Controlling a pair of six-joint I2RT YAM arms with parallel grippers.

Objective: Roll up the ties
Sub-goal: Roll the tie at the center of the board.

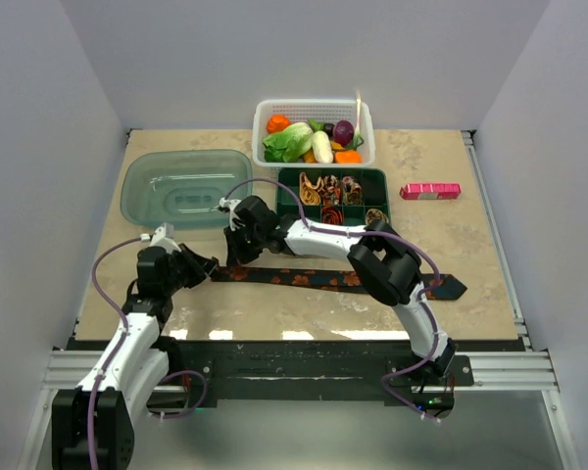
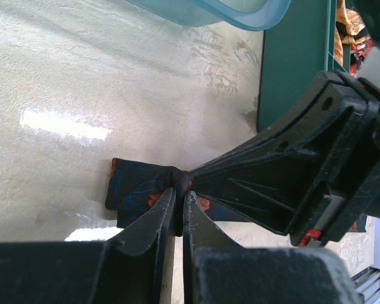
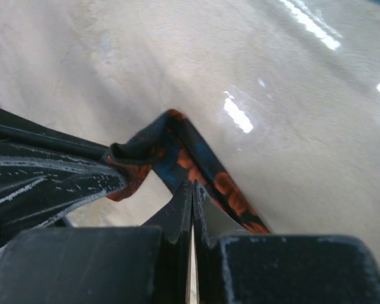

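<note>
At the left end of the black tie (image 1: 304, 279), the left hand (image 2: 179, 191) is closed on a bunched fold of the cloth, with the fabric pinched between its fingertips. The right hand (image 3: 192, 190) meets it tip to tip from the other side. Its jaws are fully together at the tie's edge and appear to hold nothing. The cloth humps up between the two hands in a short raised bend, and the very end lies on the worktop (image 1: 470, 245) just beyond. The rest of the tie runs rightward along the near part of the worktop, flat, to its pointed tip well to the right.

The fabric looks light, limp and somewhat slick. It will probably sag wherever it is not held, and a loose first turn would likely spring open. The sensible hold is right at this end, across the full width, so the first turn starts tight and square while the long length trails freely.

The left arm reaches a short way in, forearm low, hand pointing right along the tie. The right arm is folded across. Its elbow is raised over the tie's middle, its forearm runs leftward and its wrist is tipped down. Behind them, rolled ties (image 1: 325, 188) sit in a green tray (image 1: 380, 186), with a pink box (image 1: 430, 191) to its right.
</note>
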